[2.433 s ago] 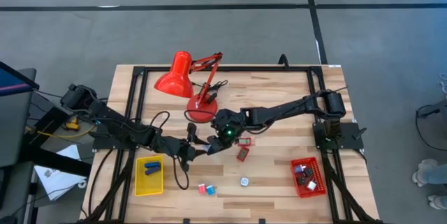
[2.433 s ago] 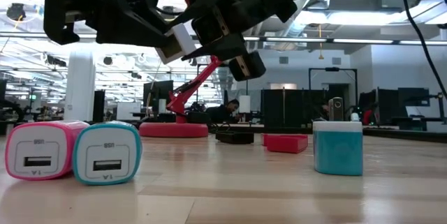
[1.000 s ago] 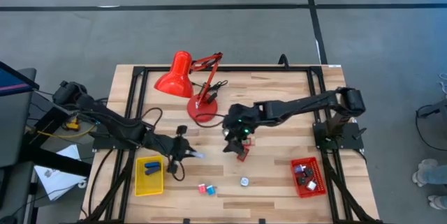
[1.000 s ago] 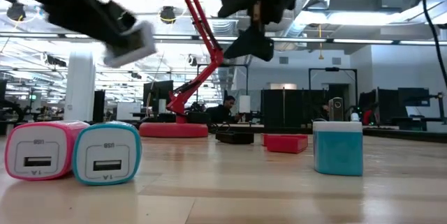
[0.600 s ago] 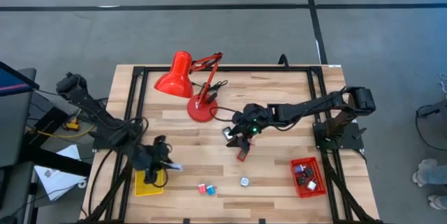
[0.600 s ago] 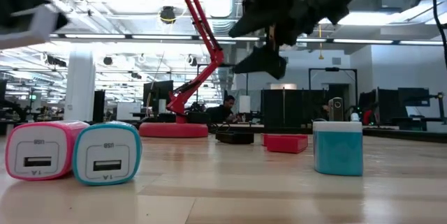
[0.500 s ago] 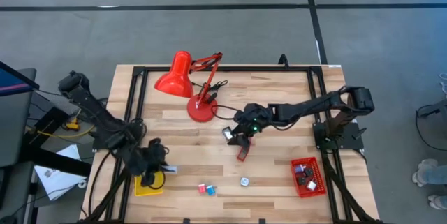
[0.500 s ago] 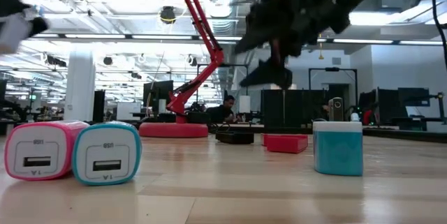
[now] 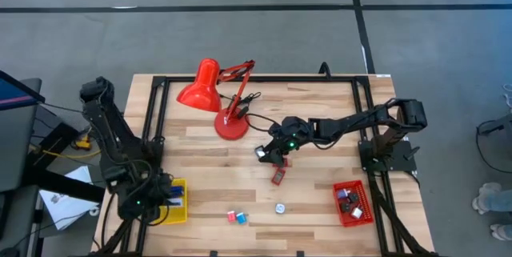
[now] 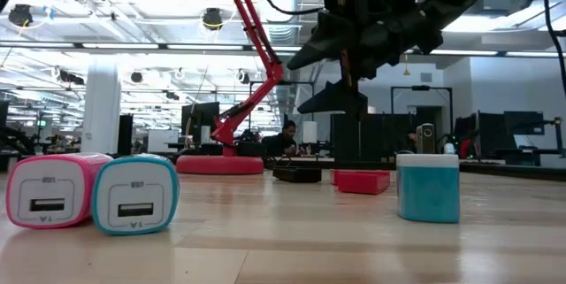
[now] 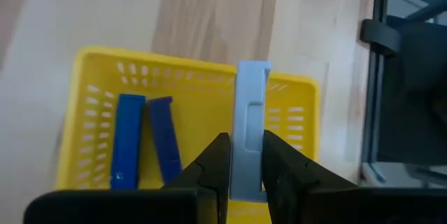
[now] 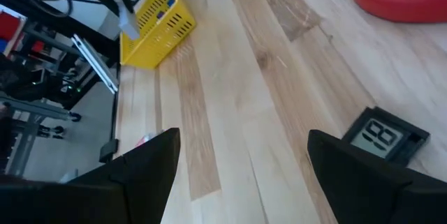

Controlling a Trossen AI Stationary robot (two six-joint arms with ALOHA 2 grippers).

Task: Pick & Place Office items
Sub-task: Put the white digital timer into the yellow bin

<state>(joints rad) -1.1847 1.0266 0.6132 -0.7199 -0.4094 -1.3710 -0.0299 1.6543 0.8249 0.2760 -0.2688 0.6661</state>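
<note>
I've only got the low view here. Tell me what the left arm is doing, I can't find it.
Observer: The left gripper is above the yellow tray at the table's front left, shut on a pale blue-grey block.
Operator: Tell me what's already in that tray.
Observer: Two blue blocks lie side by side in it.
Operator: Now the right arm. Say what's under it.
Observer: The right gripper hangs open and empty mid-table, near the lamp's round red base. A small black digital clock lies on the wood just ahead of its fingers.
</note>
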